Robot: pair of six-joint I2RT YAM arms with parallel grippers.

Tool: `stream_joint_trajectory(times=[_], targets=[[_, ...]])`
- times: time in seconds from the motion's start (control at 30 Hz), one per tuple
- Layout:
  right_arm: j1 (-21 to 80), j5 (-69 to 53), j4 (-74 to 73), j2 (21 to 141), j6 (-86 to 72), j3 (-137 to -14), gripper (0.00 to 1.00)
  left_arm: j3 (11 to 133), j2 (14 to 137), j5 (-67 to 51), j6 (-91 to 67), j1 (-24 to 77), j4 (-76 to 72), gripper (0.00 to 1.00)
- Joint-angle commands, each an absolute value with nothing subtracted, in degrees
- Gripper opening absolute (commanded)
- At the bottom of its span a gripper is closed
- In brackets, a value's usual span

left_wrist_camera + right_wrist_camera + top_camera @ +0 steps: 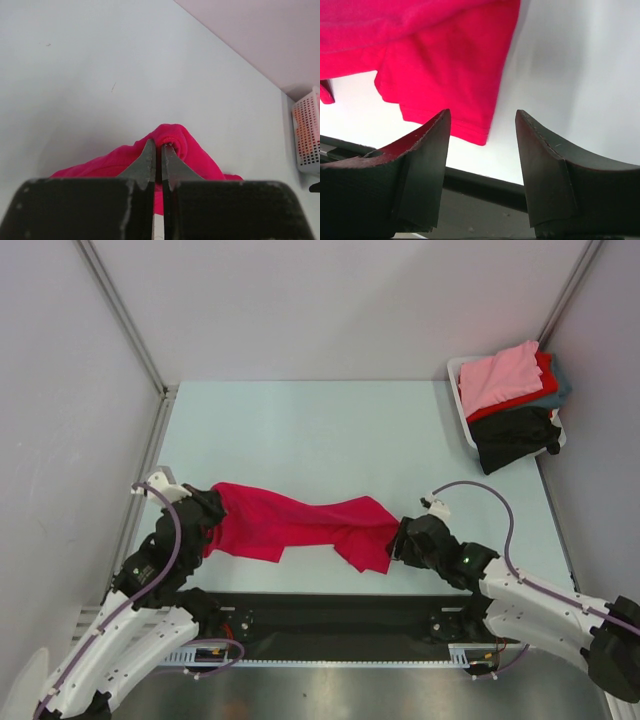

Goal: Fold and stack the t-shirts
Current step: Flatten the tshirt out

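Right wrist: right gripper (482,114) wide, crimson t-shirt (435,65) corner just at its tips, so closing may snag too little; left gripper (160,146) pinches it.

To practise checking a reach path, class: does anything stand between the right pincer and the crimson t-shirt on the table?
Nothing visible does. The right pincer stands open, right at a hem corner of the crimson t-shirt, with only bare table beside it.
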State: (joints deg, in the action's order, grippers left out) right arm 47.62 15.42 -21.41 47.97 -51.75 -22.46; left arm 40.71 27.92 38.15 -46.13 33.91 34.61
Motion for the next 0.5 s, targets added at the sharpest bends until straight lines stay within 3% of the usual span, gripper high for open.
stream_joint_trajectory(times=[0.0, 0.33, 0.4, 0.43, 0.47], targets=[[47.55, 14.95, -18.46, 49.56, -53.18, -22.41, 0.59, 41.13, 27.86, 41.83, -48.69, 33.13, 33.31, 0.00], [47.55, 7.47, -8.79, 61.34, -48.34, -23.90, 0.54, 40.78, 30.06, 43.33, -49.31, 32.96, 32.26, 0.00], [47.37, 7.47, -8.96, 64.24, -47.38, -25.40, 0.42, 40.17, 29.97, 44.03, -49.57, 32.96, 31.91, 0.00], [47.03, 7.56, -9.57, 65.03, -46.85, -26.27, 0.27, 39.91, 29.97, 44.29, -49.83, 32.96, 31.82, 0.00], [46.59, 7.56, -10.10, 66.69, -46.32, -27.06, 0.18, 39.38, 30.14, 44.30, -50.01, 32.87, 31.64, 0.00]])
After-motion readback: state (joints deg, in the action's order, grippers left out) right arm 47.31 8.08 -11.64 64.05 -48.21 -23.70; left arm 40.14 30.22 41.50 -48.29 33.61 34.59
